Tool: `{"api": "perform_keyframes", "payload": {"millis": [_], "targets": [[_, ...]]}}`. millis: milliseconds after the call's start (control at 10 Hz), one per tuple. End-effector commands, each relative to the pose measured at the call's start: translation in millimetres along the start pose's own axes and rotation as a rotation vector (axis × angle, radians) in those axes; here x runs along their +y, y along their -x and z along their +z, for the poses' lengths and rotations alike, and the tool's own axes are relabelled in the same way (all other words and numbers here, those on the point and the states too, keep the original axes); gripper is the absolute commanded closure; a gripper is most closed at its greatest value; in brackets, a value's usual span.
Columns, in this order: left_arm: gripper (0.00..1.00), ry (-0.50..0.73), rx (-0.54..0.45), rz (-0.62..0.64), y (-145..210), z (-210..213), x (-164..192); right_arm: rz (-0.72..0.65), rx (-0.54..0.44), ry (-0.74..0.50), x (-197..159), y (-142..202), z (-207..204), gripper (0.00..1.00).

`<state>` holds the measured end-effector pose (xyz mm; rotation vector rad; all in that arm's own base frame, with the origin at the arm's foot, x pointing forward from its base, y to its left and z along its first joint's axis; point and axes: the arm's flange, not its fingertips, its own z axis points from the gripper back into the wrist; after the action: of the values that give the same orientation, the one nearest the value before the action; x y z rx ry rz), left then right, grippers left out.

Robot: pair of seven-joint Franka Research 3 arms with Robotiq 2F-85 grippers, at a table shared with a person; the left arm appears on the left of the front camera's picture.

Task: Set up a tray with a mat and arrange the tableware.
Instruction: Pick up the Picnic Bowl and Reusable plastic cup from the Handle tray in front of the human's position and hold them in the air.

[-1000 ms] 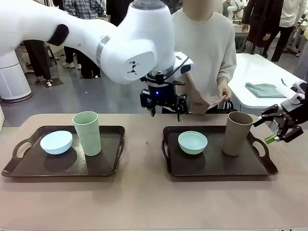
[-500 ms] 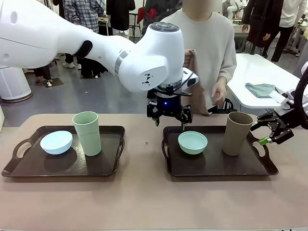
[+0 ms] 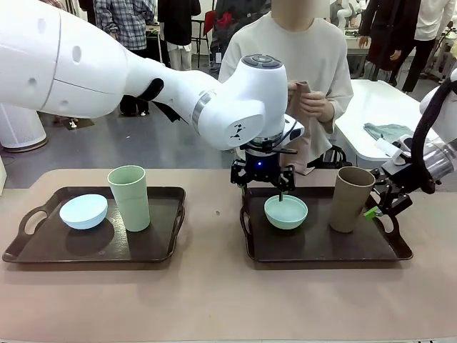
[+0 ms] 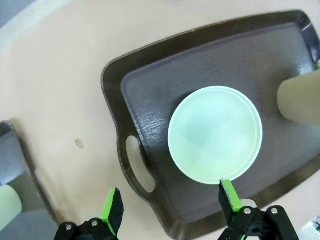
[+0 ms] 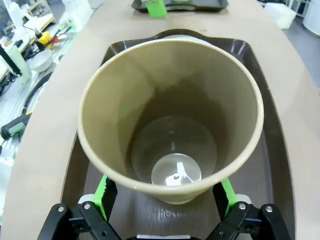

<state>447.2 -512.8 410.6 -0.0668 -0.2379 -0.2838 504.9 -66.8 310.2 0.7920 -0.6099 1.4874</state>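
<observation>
Right tool [image 3: 382, 204], jaws apart, is by the brown tumbler [image 3: 351, 198] at its 3 o'clock; contact unclear. Left tool [image 3: 262, 187], jaws apart, hangs over the mint bowl [image 3: 285, 211], at its 11 o'clock rim. Tumbler and bowl sit on the right tray [image 3: 321, 246]. The tan counter [image 3: 214, 300] also bears a left tray [image 3: 93, 250] with green tumbler [image 3: 129, 198] and blue bowl [image 3: 83, 211]. A person [image 3: 314, 64] stands at 12 o'clock.

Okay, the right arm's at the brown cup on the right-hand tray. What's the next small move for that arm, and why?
Probably move the right gripper in around the brown tumbler. Its green-padded fingers are open and close by the upright tumbler, at its right, and they should be well around it before any squeeze. Whether they are that far in, or the pads touch the wall yet, I cannot tell.
</observation>
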Motion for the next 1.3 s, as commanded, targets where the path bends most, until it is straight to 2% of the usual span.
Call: {"api": "perform_keyframes", "payload": {"millis": [0,300,500,1200], "targets": [[0.00,-0.033,-0.029,0.022,-2.3,-3.7,-5.3,0.021,0.008,0.003,9.0,-0.5,-11.1,0.00],[0.00,-0.011,-0.035,0.024,-5.1,-20.8,-6.8,0.043,-0.072,0.040,8.0,-7.9,-18.9,0.00],[0.00,0.007,-0.005,0.039,-8.4,-35.5,-4.9,0.053,-0.109,0.058,6.8,-10.9,-23.0,0.00],[0.00,0.059,0.028,0.080,-20.0,-68.2,-0.7,0.056,-0.119,0.019,2.5,-8.7,-35.7,0.00]]}}
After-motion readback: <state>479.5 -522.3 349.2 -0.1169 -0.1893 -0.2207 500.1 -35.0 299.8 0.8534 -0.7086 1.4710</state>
